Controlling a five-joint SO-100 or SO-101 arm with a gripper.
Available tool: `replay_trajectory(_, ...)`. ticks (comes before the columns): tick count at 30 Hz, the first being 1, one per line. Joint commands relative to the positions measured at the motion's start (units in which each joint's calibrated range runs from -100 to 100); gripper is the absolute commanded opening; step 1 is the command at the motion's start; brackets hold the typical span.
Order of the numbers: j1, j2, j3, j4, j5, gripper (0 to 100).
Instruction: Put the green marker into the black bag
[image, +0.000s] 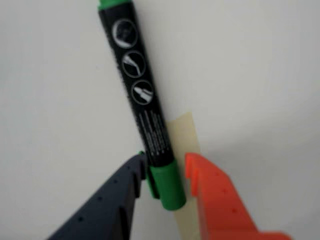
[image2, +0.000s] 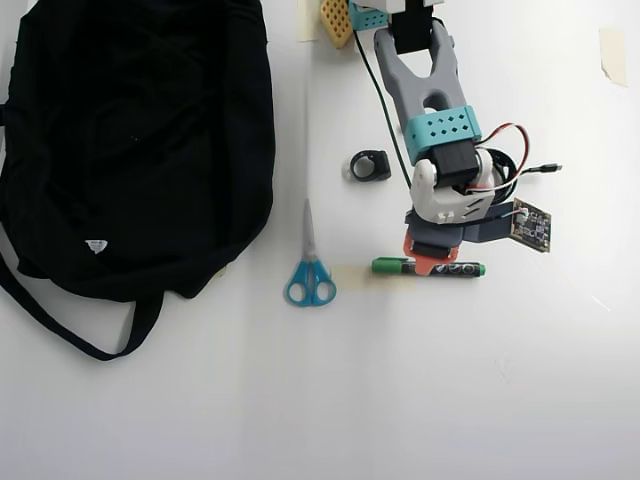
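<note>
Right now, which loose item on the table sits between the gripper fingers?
The green marker, cap end between the gripper fingers; scissors and black ring lie apart.

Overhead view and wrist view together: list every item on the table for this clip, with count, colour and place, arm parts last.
black bag: 1, black with a tiny white tag, fills the upper left of the overhead view, strap trailing toward the lower left.
scissors: 1, blue handles, silver blades, right of the bag, blades pointing up the picture.
green marker: 1, dark barrel, green cap and end, lying flat right of the scissors, under the gripper.
black ring-shaped object: 1, black, above the marker beside the arm; too small to identify.
tape pieces: several, pale yellow, top edge, right edge and under the marker.
gripper: 1, one dark finger, one orange, either side of the marker's green cap.
arm: 1, grey and teal, entering from the top.
</note>
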Motion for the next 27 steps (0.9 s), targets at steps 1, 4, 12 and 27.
replay_trajectory(1, -0.7, -1.8, -2.5, 1.0, -0.2, 11)
replay_trajectory(4, -0.7, -1.8, -2.5, 1.7, -0.2, 12)
replay_trajectory(12, -0.8, -1.9, -2.5, 2.4, -0.1, 15)
replay_trajectory(27, -1.8, -1.0, -2.5, 4.1, 0.6, 31)
